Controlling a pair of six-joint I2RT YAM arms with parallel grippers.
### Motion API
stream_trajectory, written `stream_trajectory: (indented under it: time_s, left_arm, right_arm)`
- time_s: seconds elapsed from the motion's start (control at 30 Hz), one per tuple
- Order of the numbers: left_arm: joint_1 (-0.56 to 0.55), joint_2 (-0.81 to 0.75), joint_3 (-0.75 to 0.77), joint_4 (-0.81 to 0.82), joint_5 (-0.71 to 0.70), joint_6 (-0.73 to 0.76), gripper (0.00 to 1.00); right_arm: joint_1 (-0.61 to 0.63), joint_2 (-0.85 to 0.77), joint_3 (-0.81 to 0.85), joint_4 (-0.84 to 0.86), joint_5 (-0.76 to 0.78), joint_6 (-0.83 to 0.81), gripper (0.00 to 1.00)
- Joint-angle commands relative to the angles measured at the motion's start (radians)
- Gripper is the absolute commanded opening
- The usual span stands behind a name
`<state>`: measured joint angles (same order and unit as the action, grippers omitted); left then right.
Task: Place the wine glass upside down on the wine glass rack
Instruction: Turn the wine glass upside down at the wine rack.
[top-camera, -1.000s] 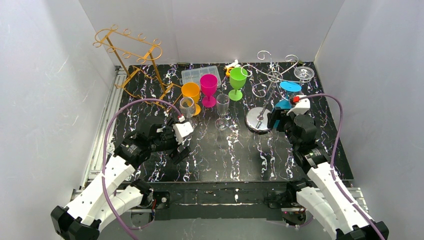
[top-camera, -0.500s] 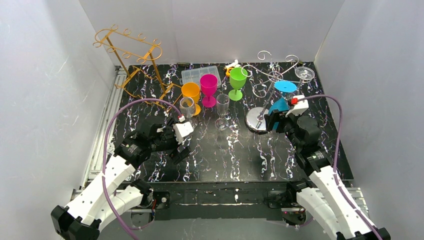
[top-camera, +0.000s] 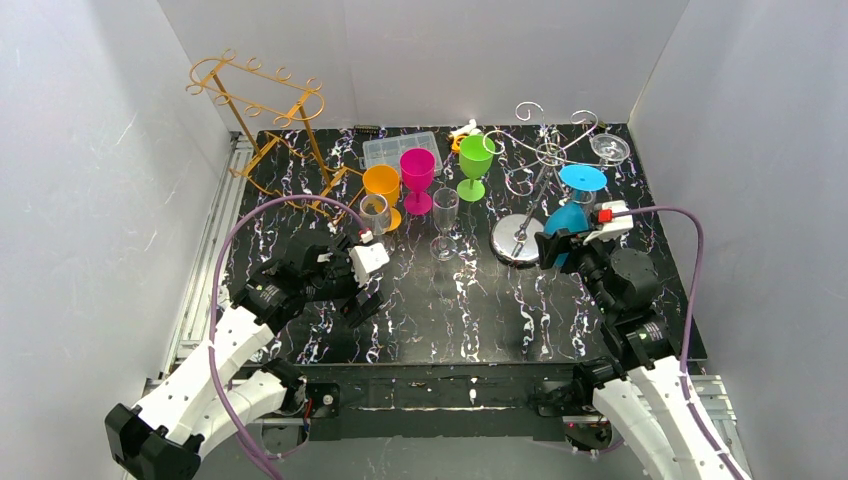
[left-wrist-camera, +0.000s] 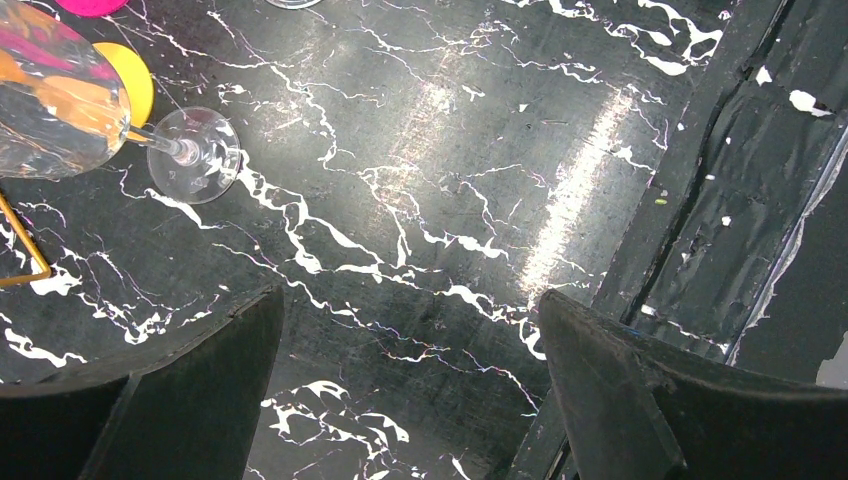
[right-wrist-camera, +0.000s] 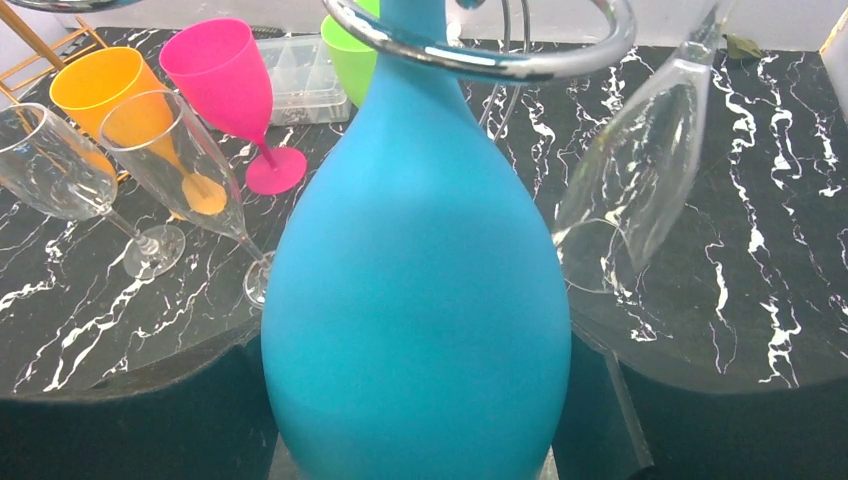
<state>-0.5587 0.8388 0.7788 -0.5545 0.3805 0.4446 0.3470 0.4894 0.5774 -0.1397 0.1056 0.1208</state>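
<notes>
The right pincer is clamping the inverted blue wine glass with its stem at a loop of the silver rack, seemingly mid-hanging and needing a gentle drop to seat the foot, while the left pincer is idling apart

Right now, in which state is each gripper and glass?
right gripper: shut on blue wine glass
left gripper: open, empty
blue wine glass: inverted, at silver rack
hanging clear glass: inverted on silver rack
pink goblet: upright
green goblet: upright
orange goblet: upright
centre flute: upright
left flute: upright
</notes>
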Motion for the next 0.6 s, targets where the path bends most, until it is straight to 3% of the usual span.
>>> stream_trajectory:
  time_s: [0.0, 0.17, 0.47, 0.57]
  left_arm:
    - [-0.001, -0.001, 0.033, -0.007, 0.008, -0.003, 0.98]
    - [-0.001, 0.003, 0.034, -0.005, 0.011, -0.003, 0.98]
    - [-0.002, 0.007, 0.038, -0.002, 0.005, -0.01, 0.98]
    - [-0.002, 0.009, 0.04, -0.002, 0.0, -0.011, 0.98]
  right_arm:
    - [0.0, -0.042, -0.01, 0.003, 0.035, 0.023, 0.76]
    - [0.0, -0.062, -0.031, -0.022, 0.095, 0.071, 0.77]
    - [0.0, -0.01, -0.03, -0.062, 0.144, 0.132, 0.98]
    - [0.0, 0.015, -0.005, -0.09, 0.151, 0.139, 0.98]
